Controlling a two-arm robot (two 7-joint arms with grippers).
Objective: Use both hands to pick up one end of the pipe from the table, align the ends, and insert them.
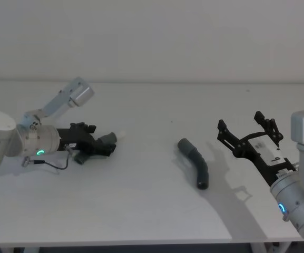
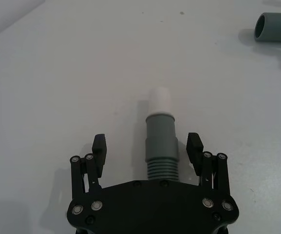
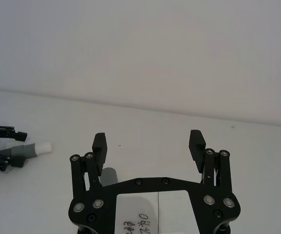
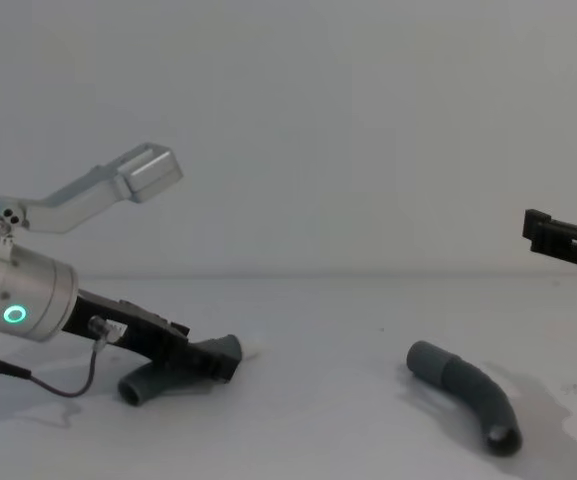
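One pipe piece (image 1: 108,139) lies on the table (image 1: 152,211) at the left, its narrow white tip (image 2: 160,96) pointing right. My left gripper (image 1: 101,143) is low over it and open, its fingers (image 2: 100,147) standing either side of the grey cuff (image 2: 160,134) with gaps showing. The other pipe piece (image 1: 195,162) lies curved at centre right, its open grey socket (image 2: 275,27) facing left. My right gripper (image 1: 244,127) hovers open and empty above the table, just right of that piece.
The white table runs back to a plain pale wall (image 1: 152,37). Its front edge (image 1: 141,243) is near the bottom of the head view. A thin black cable (image 1: 54,166) hangs from the left wrist.
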